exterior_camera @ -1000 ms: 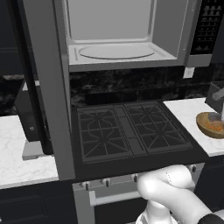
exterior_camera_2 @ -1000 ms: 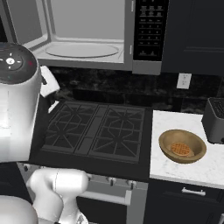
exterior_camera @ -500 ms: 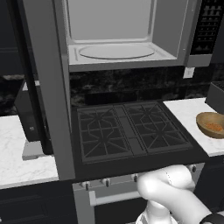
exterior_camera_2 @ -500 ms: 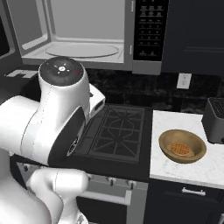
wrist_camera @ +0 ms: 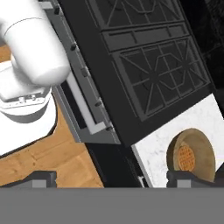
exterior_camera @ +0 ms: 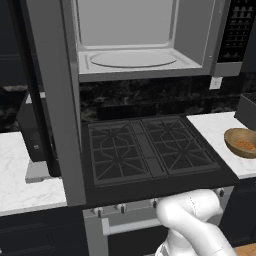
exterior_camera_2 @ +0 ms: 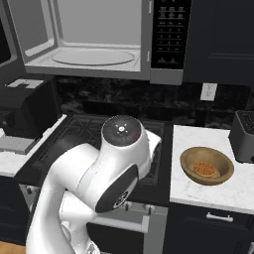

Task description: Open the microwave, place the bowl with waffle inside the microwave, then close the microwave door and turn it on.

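Microwave door [exterior_camera: 50, 100] stands open. Bowl [exterior_camera_2: 206, 165] with waffle [exterior_camera_2: 206, 169] sits on the counter [exterior_camera_2: 198, 191], ungrasped. Gripper [wrist_camera: 111, 177] wide open, empty. Loading, closing, starting remain.

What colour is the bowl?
Light brown, like wood; the bowl shows best in the right base view.

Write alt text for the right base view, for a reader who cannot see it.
A wooden bowl holding a waffle sits on the white counter right of a black stove, below a microwave whose cavity stands open. The robot's white arm rises in the foreground, hiding part of the stove.
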{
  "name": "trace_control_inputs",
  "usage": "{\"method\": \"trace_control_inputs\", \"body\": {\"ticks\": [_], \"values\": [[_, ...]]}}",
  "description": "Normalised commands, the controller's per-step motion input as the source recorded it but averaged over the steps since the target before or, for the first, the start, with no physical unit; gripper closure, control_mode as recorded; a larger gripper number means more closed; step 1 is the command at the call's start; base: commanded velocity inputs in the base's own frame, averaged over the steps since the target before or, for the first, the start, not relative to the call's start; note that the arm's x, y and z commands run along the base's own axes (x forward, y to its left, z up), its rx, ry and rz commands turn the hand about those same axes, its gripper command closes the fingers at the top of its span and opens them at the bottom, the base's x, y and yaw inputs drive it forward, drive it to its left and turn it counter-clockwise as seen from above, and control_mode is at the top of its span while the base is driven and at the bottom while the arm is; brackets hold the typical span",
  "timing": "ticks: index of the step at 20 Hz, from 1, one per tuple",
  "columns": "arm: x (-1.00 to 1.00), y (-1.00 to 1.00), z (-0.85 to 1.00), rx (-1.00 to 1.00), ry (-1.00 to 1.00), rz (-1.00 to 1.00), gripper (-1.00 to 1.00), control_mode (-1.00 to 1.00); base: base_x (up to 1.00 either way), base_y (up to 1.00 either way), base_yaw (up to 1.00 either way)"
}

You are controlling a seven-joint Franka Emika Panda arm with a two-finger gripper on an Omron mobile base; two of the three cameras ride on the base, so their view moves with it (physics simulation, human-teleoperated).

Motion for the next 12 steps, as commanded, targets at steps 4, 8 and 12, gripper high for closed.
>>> {"method": "trace_control_inputs", "body": {"ticks": [4, 8, 12], "values": [[0.14, -0.80, -0.34, 0.00, 0.00, 0.14, -1.00, -1.00, 0.00, 0.00, 0.00], [0.45, -0.49, -0.15, 0.00, 0.00, 0.16, -1.00, -1.00, 0.00, 0.00, 0.00], [0.84, -0.29, 0.00, 0.00, 0.01, 0.15, -1.00, -1.00, 0.00, 0.00, 0.00]]}}
